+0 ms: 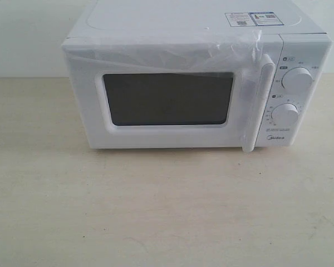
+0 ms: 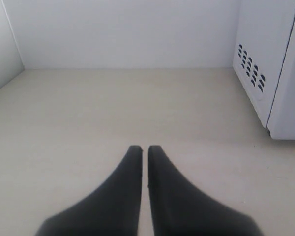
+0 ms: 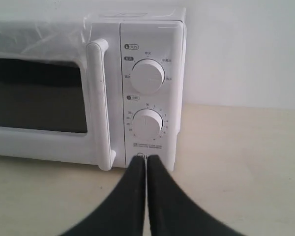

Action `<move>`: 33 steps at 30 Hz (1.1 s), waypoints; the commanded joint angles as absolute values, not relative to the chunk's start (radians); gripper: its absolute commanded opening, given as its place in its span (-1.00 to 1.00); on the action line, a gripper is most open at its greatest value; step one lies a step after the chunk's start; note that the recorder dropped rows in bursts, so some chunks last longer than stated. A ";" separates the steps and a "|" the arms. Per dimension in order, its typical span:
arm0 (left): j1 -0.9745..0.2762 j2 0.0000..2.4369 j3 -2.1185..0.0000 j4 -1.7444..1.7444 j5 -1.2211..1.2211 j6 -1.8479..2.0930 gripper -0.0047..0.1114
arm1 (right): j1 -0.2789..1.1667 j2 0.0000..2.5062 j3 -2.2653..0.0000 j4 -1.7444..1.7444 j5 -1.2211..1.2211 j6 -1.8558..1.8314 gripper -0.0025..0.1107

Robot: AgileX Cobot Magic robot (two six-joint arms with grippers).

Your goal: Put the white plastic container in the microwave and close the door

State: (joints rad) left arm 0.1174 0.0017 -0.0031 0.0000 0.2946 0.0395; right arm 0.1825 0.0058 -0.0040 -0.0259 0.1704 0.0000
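White microwave point(image 1: 83, 61) sits on the table point(image 1: 156, 211); door point(image 1: 167, 100) shut flush, crinkled film point(image 1: 211, 50) across its top edge. Left gripper point(image 2: 143, 147): fingers together, empty, over the table near the microwave's vented side point(image 2: 250, 64). Right gripper point(image 3: 146, 157): fingers together, empty, tips well back from the knob panel point(image 3: 173, 59).

The white microwave point(image 1: 156, 25) is sitting upright on the desk point(image 1: 156, 211), its dark-windowed door point(image 1: 167, 100) lying shut, clear film point(image 1: 222, 47) draping its top edge.
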 commanded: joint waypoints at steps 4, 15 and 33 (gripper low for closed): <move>0.119 0.000 0.000 -0.011 0.296 0.030 -0.84 | 0.178 0.000 0.000 -0.061 0.348 0.101 -0.96; 0.119 0.000 0.000 -0.011 0.296 0.030 -0.84 | 0.174 0.000 0.000 -0.057 0.350 0.104 -0.96; 0.119 0.000 0.000 -0.011 0.296 0.030 -0.84 | 0.110 0.000 0.000 0.018 0.348 0.110 -0.96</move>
